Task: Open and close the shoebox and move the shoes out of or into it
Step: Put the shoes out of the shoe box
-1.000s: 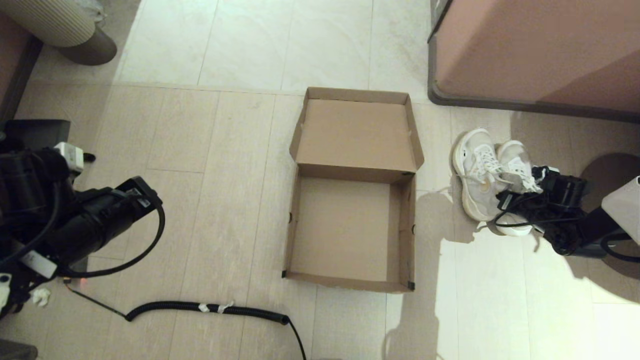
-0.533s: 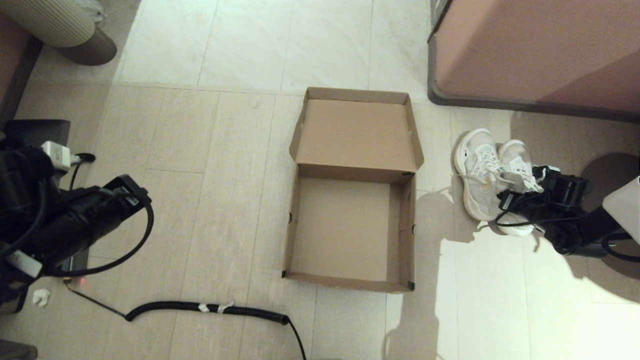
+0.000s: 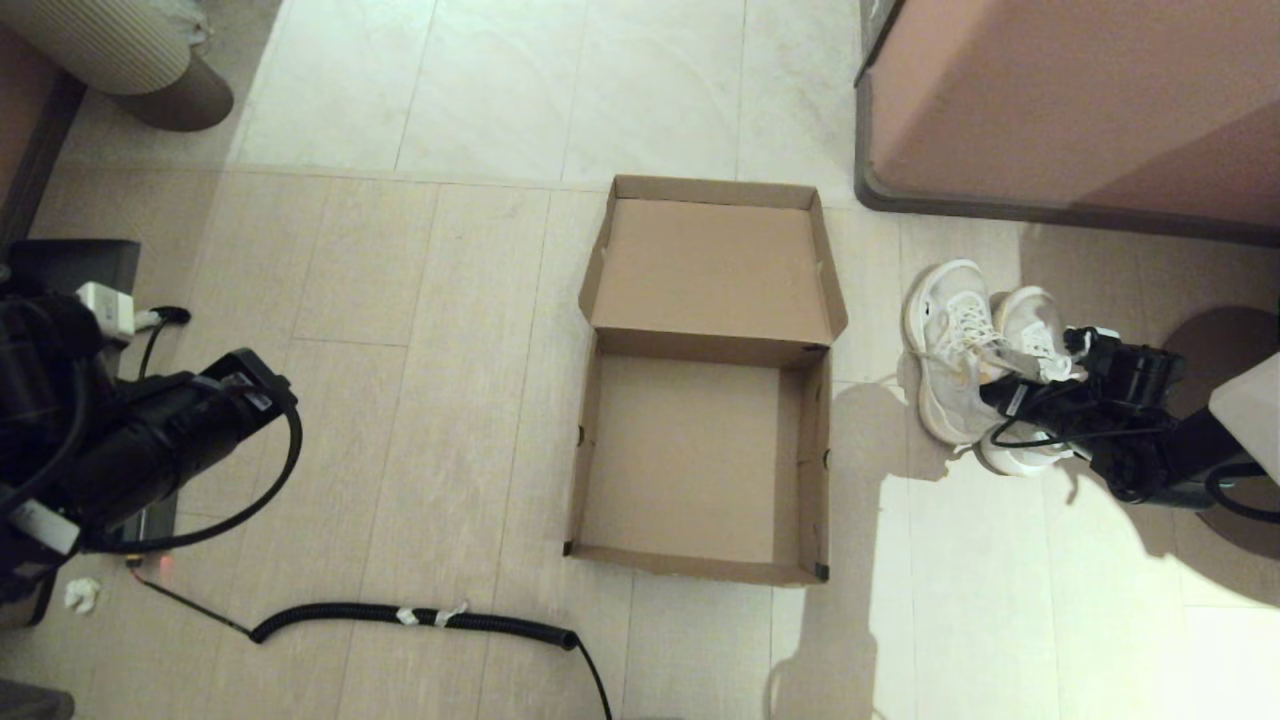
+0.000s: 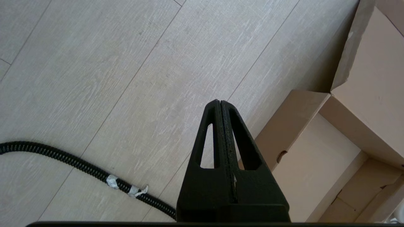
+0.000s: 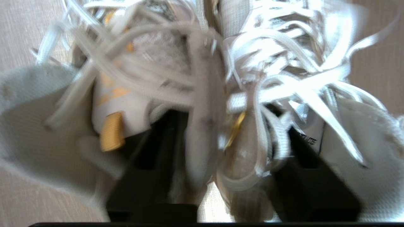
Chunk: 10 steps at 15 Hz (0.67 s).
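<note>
On my far left the left gripper hangs idle over the wood-look floor, its fingers pressed flat together with nothing between them. A coiled black cable trails across the floor just in front of it.

In the middle sits the shoebox, its lid already flipped back flat on the far side and the tray bare inside. So the opening part looks done to me.

To the right of the box, beside the pink cabinet, the white sneakers stand side by side, heels toward me. My right gripper is down at their collars. The wrist view is blurred, but the two inner collar walls appear to lie between the dark fingers, but these are opening, so I judge it is not clamped on the shoes.

What is left: gripping the pair, carrying it across into the tray, letting go, then folding the lid down.
</note>
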Motion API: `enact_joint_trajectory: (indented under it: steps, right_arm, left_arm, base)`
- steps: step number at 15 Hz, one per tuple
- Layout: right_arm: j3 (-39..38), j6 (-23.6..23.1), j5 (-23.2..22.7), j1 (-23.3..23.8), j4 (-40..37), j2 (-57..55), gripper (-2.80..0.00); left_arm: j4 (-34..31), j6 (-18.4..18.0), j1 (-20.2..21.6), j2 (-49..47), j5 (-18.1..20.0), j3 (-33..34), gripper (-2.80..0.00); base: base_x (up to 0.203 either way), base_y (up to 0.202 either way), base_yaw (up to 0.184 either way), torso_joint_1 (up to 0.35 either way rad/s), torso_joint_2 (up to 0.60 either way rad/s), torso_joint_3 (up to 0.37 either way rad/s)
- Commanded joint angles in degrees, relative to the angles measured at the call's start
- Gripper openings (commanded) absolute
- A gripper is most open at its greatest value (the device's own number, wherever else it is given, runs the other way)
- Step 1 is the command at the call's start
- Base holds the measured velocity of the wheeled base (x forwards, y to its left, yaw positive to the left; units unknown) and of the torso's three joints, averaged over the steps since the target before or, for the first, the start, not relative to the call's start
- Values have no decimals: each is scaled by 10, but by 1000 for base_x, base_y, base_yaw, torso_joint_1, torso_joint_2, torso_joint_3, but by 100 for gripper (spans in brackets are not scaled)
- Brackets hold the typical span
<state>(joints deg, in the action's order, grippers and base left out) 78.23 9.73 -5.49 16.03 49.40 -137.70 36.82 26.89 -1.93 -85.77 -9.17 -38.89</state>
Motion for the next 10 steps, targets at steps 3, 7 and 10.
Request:
enact_joint_trajectory:
  steps: [3, 7, 10]
  right_arm:
    - [-24, 0, 1, 0, 1, 24, 0]
    - [-132, 1, 1, 0, 3, 119, 0]
    - [-206, 1, 0, -1, 5, 188, 0]
  left_arm:
    - [2, 2, 8, 9, 0, 0, -280]
    - [-1, 0, 9, 37, 0, -1, -280]
    - [-14, -1, 9, 78, -1, 5, -280]
  base:
    - [0, 0, 0, 0, 0, 0]
    - [0, 0, 0, 0, 0, 0]
    - [0, 0, 0, 0, 0, 0]
